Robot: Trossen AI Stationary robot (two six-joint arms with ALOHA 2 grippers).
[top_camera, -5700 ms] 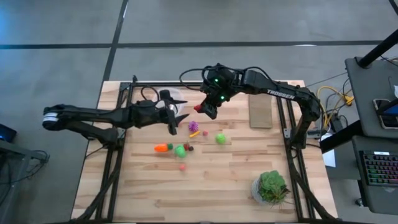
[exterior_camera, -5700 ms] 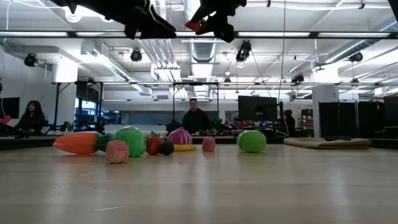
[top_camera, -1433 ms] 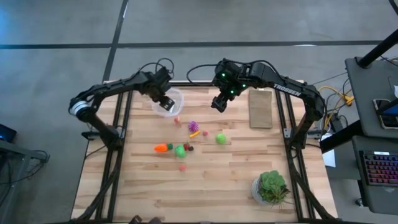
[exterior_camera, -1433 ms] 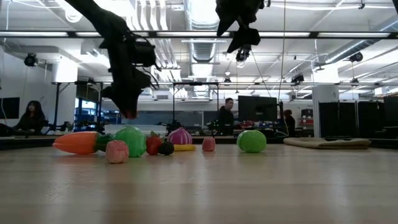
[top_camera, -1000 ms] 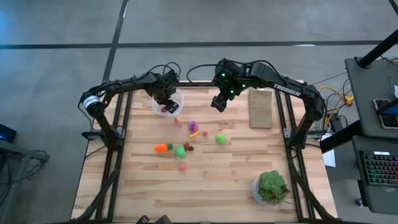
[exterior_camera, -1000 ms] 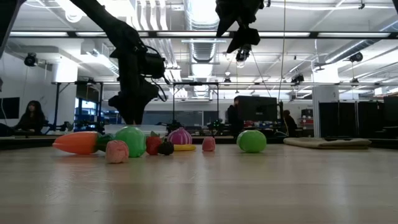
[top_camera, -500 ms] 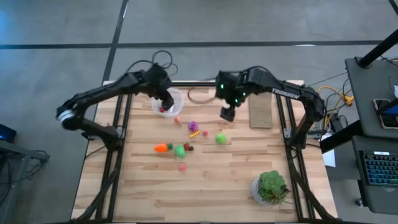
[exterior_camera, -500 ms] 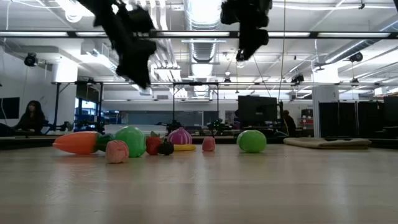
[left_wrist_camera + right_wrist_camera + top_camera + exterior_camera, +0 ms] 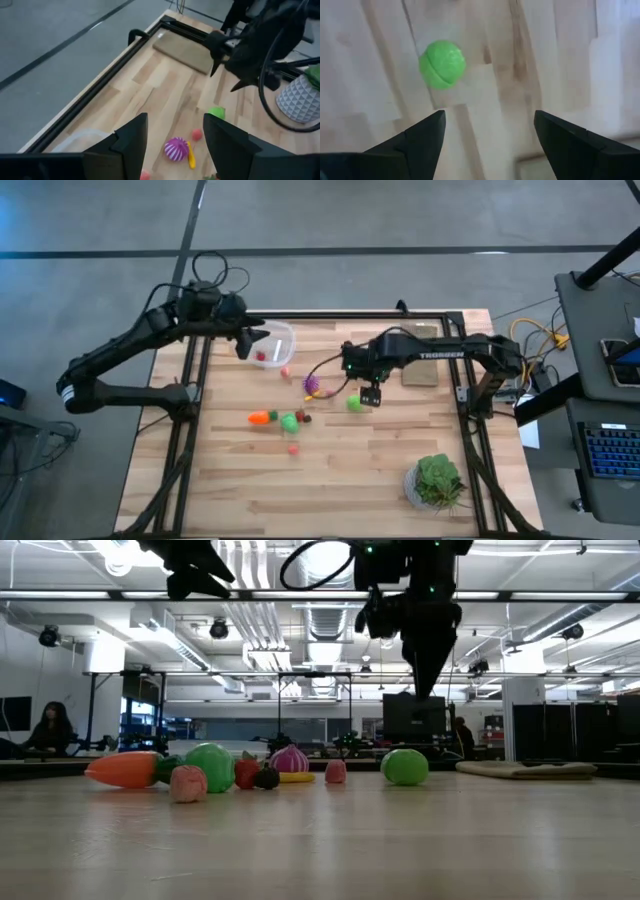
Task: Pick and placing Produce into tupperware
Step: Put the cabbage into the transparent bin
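Right pincer [image 9: 371,396] hangs open beside green ball [image 9: 354,403]

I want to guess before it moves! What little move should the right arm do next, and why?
Probably lower the right pincer onto the green ball. It's open, empty, hovering just beside the ball, which sits alone on the table.

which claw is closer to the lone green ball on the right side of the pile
Right. The right claw hangs open just beside the green ball; the left claw is far off by the clear bowl.
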